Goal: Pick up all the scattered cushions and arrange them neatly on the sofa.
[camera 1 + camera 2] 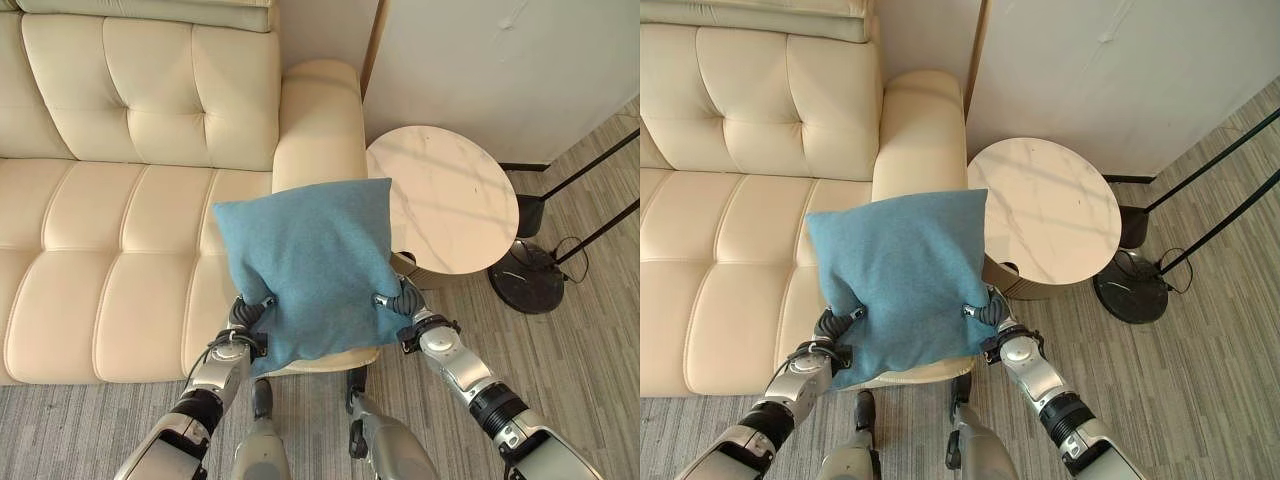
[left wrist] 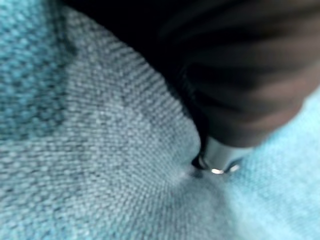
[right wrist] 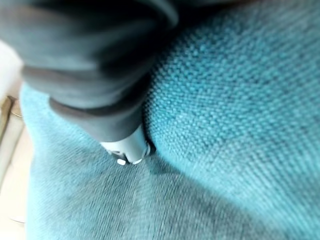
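A blue cushion (image 1: 305, 265) hangs in front of me over the right end of the cream sofa (image 1: 110, 250), close to its armrest (image 1: 318, 120). My left hand (image 1: 245, 312) grips its lower left part and my right hand (image 1: 400, 297) its lower right part. The fabric puckers where both dig in. In the left wrist view a dark finger with a silver tip (image 2: 220, 160) presses into the blue weave (image 2: 100, 150). The right wrist view shows a finger (image 3: 127, 147) pinching a fold of the cushion (image 3: 225, 125).
A round marble side table (image 1: 450, 195) stands right beside the sofa's armrest. A black lamp base (image 1: 528, 275) with slanting black rods sits on the wood floor to its right. A white wall rises behind the table.
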You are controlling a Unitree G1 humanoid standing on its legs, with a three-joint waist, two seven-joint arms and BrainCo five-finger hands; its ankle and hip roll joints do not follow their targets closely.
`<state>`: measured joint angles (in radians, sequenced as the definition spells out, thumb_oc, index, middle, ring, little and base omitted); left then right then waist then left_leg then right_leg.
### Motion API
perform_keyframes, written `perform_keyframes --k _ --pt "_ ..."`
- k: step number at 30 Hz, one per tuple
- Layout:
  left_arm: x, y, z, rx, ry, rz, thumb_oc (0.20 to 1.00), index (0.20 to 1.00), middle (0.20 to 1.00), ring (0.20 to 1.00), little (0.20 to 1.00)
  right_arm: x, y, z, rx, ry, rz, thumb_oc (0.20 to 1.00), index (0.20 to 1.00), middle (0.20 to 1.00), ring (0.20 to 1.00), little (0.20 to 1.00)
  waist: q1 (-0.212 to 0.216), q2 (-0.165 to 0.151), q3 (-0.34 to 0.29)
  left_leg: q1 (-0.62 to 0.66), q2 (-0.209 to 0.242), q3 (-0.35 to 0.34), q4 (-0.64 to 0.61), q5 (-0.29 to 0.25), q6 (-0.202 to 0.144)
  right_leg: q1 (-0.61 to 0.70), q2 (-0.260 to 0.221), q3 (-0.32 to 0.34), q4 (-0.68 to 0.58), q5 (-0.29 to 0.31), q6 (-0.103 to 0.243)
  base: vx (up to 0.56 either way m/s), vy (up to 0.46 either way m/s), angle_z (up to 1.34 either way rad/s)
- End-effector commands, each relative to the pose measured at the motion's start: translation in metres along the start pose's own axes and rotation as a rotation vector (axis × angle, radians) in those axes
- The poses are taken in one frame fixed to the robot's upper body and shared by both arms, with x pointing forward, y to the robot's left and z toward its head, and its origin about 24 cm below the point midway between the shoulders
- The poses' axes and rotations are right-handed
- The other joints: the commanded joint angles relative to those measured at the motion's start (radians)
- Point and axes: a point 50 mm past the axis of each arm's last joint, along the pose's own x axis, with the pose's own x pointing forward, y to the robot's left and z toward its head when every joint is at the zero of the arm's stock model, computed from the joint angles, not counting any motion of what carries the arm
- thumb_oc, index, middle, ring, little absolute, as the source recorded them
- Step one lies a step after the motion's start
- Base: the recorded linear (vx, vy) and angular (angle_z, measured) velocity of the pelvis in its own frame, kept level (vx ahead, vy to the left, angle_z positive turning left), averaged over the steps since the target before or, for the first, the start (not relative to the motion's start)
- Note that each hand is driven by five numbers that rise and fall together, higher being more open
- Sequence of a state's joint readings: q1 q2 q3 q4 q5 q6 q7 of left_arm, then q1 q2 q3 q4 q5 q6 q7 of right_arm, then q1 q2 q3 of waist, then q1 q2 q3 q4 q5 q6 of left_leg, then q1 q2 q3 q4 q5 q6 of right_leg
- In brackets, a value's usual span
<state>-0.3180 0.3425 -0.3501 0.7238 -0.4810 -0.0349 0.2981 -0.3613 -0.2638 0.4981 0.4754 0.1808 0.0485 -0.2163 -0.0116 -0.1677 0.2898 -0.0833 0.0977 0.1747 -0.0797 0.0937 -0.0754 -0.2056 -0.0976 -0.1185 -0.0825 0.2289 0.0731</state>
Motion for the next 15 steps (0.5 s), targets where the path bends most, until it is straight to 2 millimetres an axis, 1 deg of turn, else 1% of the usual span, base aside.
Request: perform_keyframes --k 1,6,7,8,11,12,14,15 --pt "-0.017 -0.097 0.049 -0.055 -0.213 -0.324 0.2 0.2 0.2 0.2 0.2 -0.009 0.049 0.031 0.138 -0.144 0.181 0.2 0.2 0.2 0.2 0.2 -0.008 0.038 -0.015 -0.043 0.013 -0.043 0.05 -0.089 0.017 0.074 -0.078 -0.021 0.071 -0.221 0.064 0.02 0.044 0.04" --pt "-0.023 -0.089 0.047 -0.101 -0.229 -0.315 0.2 0.2 0.2 0.2 0.2 -0.015 0.042 0.035 0.204 -0.183 0.159 0.2 0.2 0.2 0.2 0.2 -0.003 0.044 -0.033 -0.033 -0.001 -0.05 0.048 -0.099 0.026 0.088 -0.09 -0.026 0.069 -0.216 0.073 0.01 0.074 0.09" --pt "-0.029 -0.075 0.05 -0.103 -0.277 -0.303 0.2 0.2 0.2 0.2 0.2 -0.022 0.034 0.037 0.208 -0.219 0.157 0.2 0.2 0.2 0.2 0.2 0.003 0.046 -0.042 -0.034 -0.013 -0.055 0.054 -0.109 0.035 0.091 -0.098 -0.024 0.068 -0.21 0.081 0.0 0.153 0.06" --pt "-0.032 -0.07 0.052 -0.086 -0.3 -0.299 0.2 0.2 0.2 0.2 0.2 -0.025 0.03 0.037 0.205 -0.231 0.156 0.2 0.2 0.2 0.2 0.2 0.005 0.045 -0.043 -0.035 -0.017 -0.057 0.058 -0.114 0.039 0.092 -0.102 -0.022 0.069 -0.209 0.084 0.0 0.125 0.03" --pt "-0.034 -0.064 0.051 -0.068 -0.314 -0.295 0.2 0.2 0.2 0.2 0.2 -0.03 0.027 0.035 0.204 -0.239 0.155 0.2 0.2 0.2 0.2 0.2 0.006 0.045 -0.042 -0.035 -0.022 -0.058 0.062 -0.119 0.044 0.092 -0.107 -0.021 0.07 -0.205 0.088 -0.02 0.074 0.02" --pt "-0.04 -0.057 0.048 -0.04 -0.335 -0.295 0.2 0.2 0.2 0.2 0.2 -0.038 0.023 0.032 0.215 -0.253 0.155 0.2 0.2 0.2 0.2 0.2 0.007 0.046 -0.038 -0.039 -0.034 -0.059 0.07 -0.124 0.052 0.089 -0.116 -0.019 0.071 -0.194 0.094 -0.05 0.112 0.0" --pt "-0.043 -0.05 0.044 -0.023 -0.339 -0.28 0.2 0.2 0.2 0.2 0.2 -0.043 0.024 0.032 0.228 -0.262 0.163 0.2 0.2 0.2 0.2 0.2 0.008 0.047 -0.032 -0.044 -0.046 -0.052 0.069 -0.126 0.057 0.074 -0.125 -0.013 0.069 -0.166 0.104 -0.09 0.122 -0.01" --pt "-0.043 -0.047 0.045 -0.024 -0.348 -0.267 0.2 0.2 0.2 0.2 0.2 -0.043 0.024 0.033 0.224 -0.269 0.156 0.2 0.2 0.2 0.2 0.2 0.008 0.048 -0.03 -0.049 -0.049 -0.04 0.064 -0.125 0.057 0.062 -0.13 -0.013 0.062 -0.144 0.112 -0.18 0.078 -0.05"
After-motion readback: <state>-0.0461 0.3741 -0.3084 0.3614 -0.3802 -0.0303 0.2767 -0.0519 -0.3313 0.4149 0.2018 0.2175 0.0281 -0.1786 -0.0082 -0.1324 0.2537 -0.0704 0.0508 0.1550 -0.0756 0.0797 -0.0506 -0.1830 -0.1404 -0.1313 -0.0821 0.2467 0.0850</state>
